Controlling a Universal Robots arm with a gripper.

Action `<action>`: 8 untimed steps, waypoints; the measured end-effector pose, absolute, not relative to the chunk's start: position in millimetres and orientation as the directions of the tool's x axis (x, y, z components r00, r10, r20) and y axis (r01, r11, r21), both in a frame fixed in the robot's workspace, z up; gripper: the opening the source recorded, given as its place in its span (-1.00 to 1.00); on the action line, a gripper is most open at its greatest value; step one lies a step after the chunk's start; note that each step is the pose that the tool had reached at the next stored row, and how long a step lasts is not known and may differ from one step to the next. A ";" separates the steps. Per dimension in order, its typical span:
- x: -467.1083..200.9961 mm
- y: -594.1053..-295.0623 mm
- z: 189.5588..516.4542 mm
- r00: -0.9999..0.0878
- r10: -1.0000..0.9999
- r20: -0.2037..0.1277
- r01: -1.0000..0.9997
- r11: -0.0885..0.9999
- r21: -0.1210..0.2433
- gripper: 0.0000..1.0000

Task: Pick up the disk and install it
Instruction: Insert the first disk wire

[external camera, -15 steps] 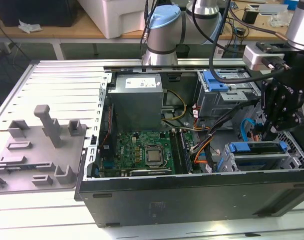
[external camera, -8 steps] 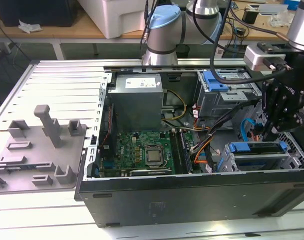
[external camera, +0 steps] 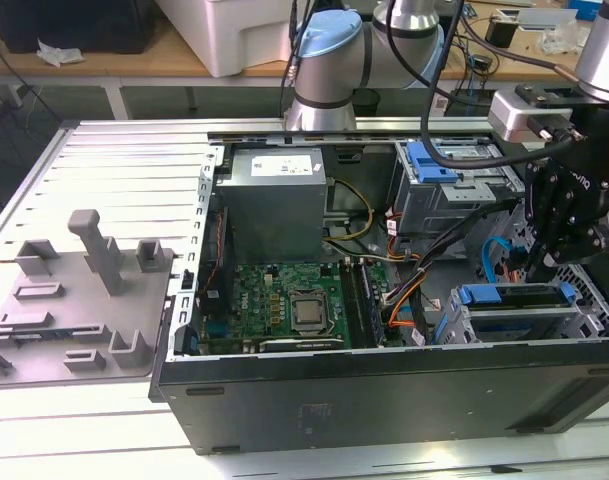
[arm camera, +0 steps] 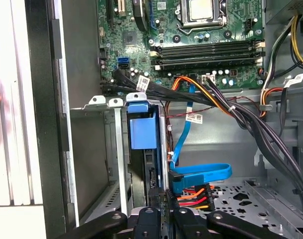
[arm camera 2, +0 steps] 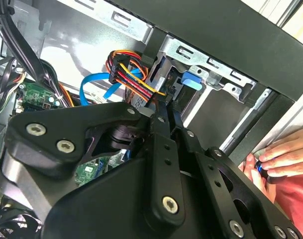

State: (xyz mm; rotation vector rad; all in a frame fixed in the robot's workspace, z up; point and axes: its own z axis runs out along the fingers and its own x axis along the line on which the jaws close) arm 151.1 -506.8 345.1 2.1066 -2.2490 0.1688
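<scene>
The disk (external camera: 516, 312), silver-faced in a blue carrier, sits in the drive cage at the exterior view's lower right. The first wrist view has it edge-on in its slot. The end effector (external camera: 537, 270), fingers nearly closed and most likely holding something thin, hangs just above it. The second wrist view catches a person's hand (arm camera 2: 285, 155) at the case (external camera: 384, 395).

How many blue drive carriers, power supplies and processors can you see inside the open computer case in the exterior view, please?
Blue drive carriers: 2
Power supply: 1
Processor: 1
Total: 4
</scene>
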 end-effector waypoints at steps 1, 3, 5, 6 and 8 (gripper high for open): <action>151.1 -506.9 345.1 -0.069 -0.991 0.114 -0.997 0.065 -0.041 -0.67; 151.1 -507.4 345.1 -0.076 -0.991 0.112 -0.997 0.072 -0.039 -0.67; 151.1 -507.8 345.1 -0.079 -0.991 0.110 -0.996 0.075 -0.038 -0.67; 151.1 -507.9 345.1 -0.080 -0.991 0.109 -0.996 0.076 -0.037 -0.67; 151.1 -508.0 345.0 -0.080 -0.991 0.107 -0.996 0.076 -0.035 -0.67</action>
